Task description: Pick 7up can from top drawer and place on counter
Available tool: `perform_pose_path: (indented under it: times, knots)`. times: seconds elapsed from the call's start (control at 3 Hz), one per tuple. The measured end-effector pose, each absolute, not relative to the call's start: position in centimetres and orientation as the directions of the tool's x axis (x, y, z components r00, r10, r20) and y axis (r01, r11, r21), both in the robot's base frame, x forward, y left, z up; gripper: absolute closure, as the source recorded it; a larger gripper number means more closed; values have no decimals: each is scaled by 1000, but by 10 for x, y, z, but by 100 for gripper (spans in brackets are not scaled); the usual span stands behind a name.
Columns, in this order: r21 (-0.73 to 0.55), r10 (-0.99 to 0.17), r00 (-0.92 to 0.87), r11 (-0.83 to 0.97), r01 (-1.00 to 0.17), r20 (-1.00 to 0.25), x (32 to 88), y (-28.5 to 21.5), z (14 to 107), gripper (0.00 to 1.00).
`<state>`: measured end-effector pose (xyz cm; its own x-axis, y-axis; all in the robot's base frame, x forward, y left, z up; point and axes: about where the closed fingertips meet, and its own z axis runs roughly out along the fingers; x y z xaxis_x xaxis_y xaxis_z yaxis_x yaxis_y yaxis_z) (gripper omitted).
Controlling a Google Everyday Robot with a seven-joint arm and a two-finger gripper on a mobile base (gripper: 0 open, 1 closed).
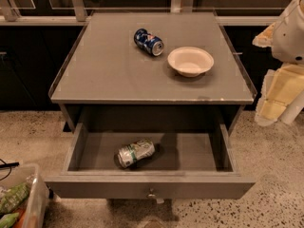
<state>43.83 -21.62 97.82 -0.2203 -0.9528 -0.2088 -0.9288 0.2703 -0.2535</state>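
Grey square desk [104, 72], seen from the front, with clear raised edges along its sides. Toward the back of the top, a blue can [148, 42] lies on its side. Just right of it, and apart from it, a white bowl [190, 61] stands upright. Beneath the top, the drawer [194, 152] stands pulled out. A 7up can [136, 152] lies on its side on the drawer's bottom, left of centre, clear of the walls. The jaws hang beyond the desk's right edge, above the speckled floor [278, 184].
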Motion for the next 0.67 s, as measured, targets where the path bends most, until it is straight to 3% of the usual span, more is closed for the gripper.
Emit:
perform_pose_path:
  times: [0.67]
  knots:
    - [-303,-952,-141,223,-927,-271,441,-215,989,0]
